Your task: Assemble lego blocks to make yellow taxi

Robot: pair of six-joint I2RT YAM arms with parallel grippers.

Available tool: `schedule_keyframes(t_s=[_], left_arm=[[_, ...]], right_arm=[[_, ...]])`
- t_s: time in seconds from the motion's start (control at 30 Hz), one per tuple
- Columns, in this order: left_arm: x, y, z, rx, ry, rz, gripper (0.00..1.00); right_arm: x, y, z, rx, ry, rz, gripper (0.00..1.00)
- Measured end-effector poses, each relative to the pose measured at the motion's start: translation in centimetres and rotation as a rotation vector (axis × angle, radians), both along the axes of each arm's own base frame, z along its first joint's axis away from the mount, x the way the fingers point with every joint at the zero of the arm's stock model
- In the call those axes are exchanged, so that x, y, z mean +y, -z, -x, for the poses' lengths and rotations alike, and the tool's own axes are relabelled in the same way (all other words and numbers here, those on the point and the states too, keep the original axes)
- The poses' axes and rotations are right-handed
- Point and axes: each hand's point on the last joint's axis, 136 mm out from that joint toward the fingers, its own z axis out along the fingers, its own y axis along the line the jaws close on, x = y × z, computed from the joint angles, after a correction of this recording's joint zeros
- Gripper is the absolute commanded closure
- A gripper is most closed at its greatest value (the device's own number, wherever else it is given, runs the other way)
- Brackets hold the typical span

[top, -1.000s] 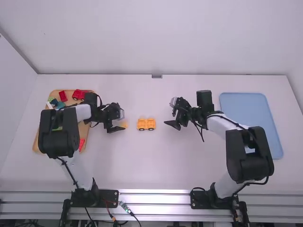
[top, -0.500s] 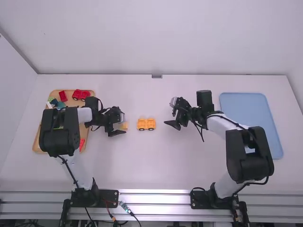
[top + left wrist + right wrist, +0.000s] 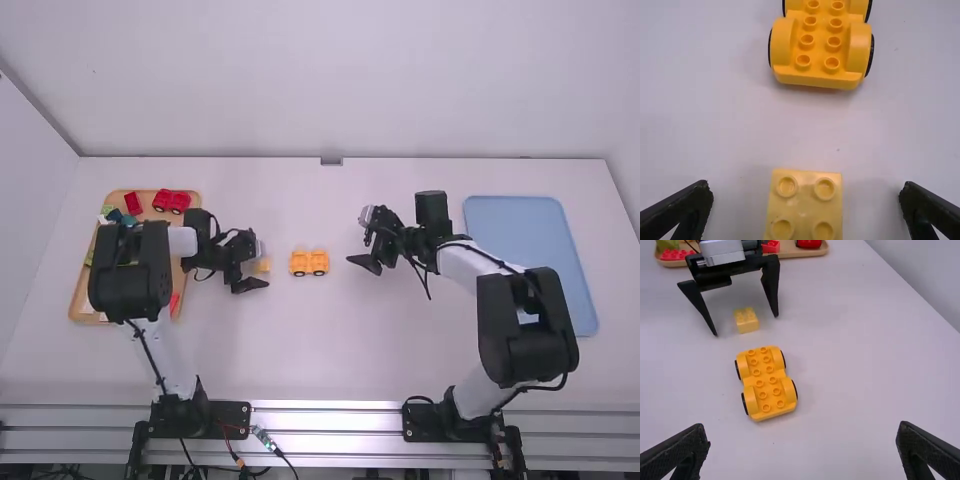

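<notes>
Seemingly early, with wheeled base [image 3: 309, 263] out mid-frame, at least 1 yellow block [image 3: 805, 206] left to join, both pairs of jaws open.

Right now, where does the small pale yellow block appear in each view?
High view: the block is left of centre, by the left gripper.
Left wrist view: the block sits between that gripper's open fingers, with a gap on each side.
Right wrist view: the block is farther off, between the left gripper's fingers.
Shared landmark: the yellow wheeled base.
</notes>
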Motion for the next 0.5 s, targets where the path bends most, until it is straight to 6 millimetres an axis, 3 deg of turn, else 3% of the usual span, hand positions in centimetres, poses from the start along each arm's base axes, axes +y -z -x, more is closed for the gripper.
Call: schedule_keyframes(t_s=[0.27, 0.5], left_arm=[[0.4, -0.5, -0.5, 0.015, 0.021, -0.024, 0.01], [0.6, -0.3, -1.1, -0.026, 0.026, -0.045, 0.14]], right_arm=[[0.0, 0.0, 0.0, 0.0, 0.001, 0.0, 0.01], [0.0, 0.0, 0.0, 0.0, 0.0, 0.0, 0.01]])
